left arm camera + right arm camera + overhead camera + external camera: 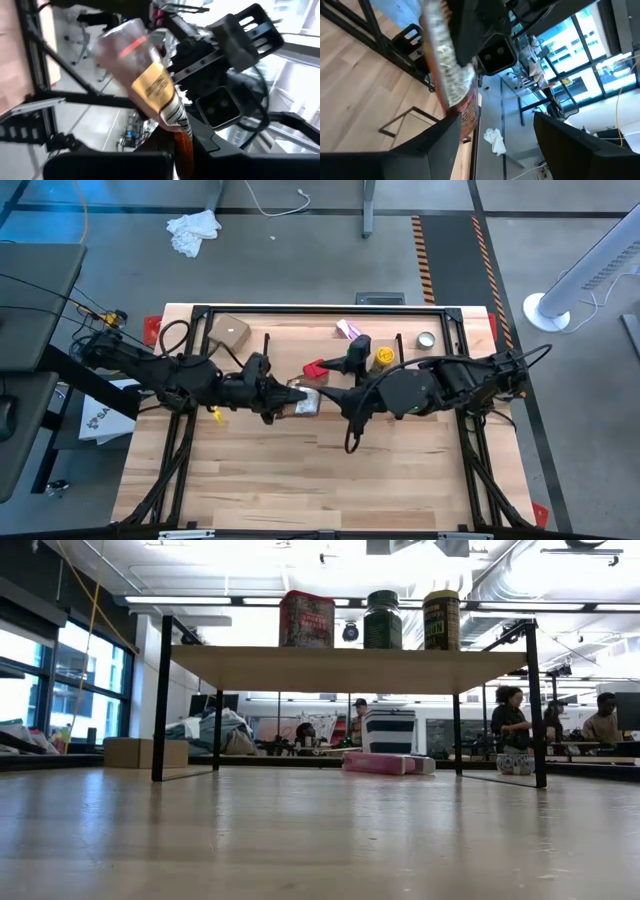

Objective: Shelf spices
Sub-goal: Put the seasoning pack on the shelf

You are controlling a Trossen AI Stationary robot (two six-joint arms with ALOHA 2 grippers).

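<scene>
Orange-brown packet (pixel 150 85), limp and light, hung clenched in the left gripper (pixel 283 398). Beside it, the right gripper (pixel 345 402) stood released; a firm edge looked the safest hold.

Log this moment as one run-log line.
shelf: three spices on top | left hand: shut on packet | right hand: open beside packet

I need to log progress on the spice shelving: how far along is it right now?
Three are done: the red boxy container, green-lidded jar and yellow jar stand on the shelf. In hand: the left gripper is shut on the flat packet above the table, with the right gripper open beside it. Left: setting that packet on the shelf.
</scene>
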